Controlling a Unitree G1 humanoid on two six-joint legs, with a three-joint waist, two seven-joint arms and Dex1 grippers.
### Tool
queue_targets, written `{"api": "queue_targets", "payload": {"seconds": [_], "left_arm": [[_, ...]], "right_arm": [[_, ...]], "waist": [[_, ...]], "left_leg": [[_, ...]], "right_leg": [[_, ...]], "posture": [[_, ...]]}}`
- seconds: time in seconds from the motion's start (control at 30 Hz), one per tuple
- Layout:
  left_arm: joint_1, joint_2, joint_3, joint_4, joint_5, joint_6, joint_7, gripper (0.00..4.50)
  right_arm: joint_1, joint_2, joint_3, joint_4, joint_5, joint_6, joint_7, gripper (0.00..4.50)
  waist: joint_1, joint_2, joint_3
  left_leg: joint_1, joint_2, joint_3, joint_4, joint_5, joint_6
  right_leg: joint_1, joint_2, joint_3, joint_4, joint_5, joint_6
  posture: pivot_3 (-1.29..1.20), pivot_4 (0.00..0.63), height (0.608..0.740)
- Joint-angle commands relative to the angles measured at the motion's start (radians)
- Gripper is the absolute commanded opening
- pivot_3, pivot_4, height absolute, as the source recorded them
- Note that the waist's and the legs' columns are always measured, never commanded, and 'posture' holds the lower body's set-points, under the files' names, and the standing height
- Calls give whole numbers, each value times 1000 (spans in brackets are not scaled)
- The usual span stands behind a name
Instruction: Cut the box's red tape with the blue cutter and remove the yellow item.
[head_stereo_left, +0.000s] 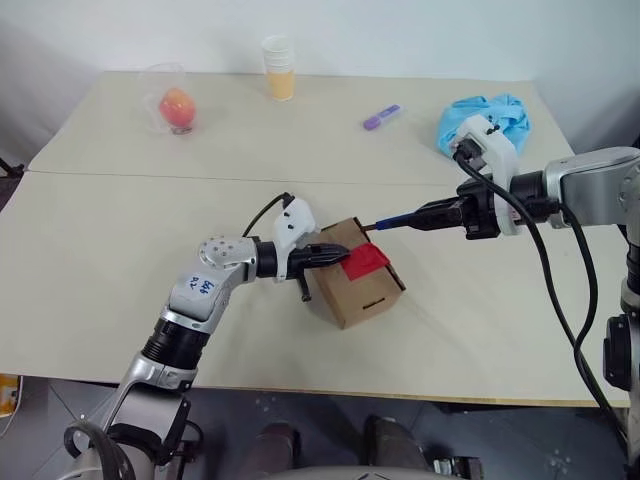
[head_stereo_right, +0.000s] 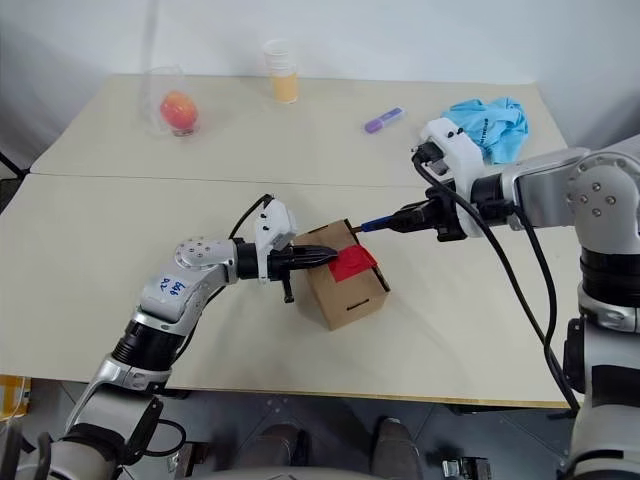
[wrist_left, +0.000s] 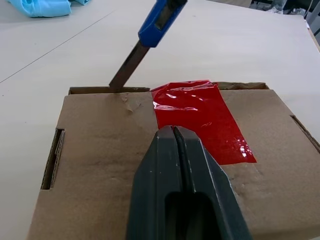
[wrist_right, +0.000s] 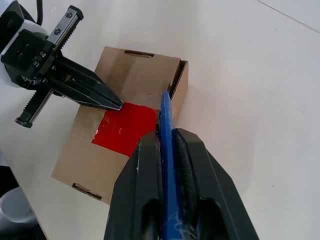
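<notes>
Left wrist view: left gripper (wrist_left: 174, 131), clenched empty, is pinning the box (wrist_left: 100, 150); right gripper (wrist_right: 167, 137), grasping the blue cutter (wrist_left: 150, 30), is needing to draw its blade along the red tape (wrist_left: 200, 120) at centre frame.

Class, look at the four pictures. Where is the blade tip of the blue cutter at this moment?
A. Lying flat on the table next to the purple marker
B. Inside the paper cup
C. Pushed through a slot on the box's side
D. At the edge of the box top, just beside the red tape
D: the blue cutter, clamped in the right gripper, has its blade tip at the edge of the box top, beside the red tape.
</notes>
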Motion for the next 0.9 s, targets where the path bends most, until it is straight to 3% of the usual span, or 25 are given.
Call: {"api": "queue_targets", "payload": {"seconds": [0.03,0.33,0.9], "left_arm": [[27,0,-20,-9,19,14,0,0],[27,3,-20,-7,20,10,-1,0],[52,-12,-34,-14,32,-13,17,0]], "right_arm": [[6,2,-37,-41,21,5,-9,114],[18,-17,-46,-39,31,5,-12,114],[15,-55,48,-19,206,5,-71,114]], "waist": [[0,0,0],[0,0,0],[0,0,0]], "left_leg": [[0,0,0,0,0,0],[0,0,0,1,0,0],[0,0,0,3,0,0]], "right_leg": [[0,0,0,0,0,0],[0,0,0,1,0,0],[0,0,1,2,0,0]], "posture": [[0,150,740],[0,150,740],[0,150,740]]}}
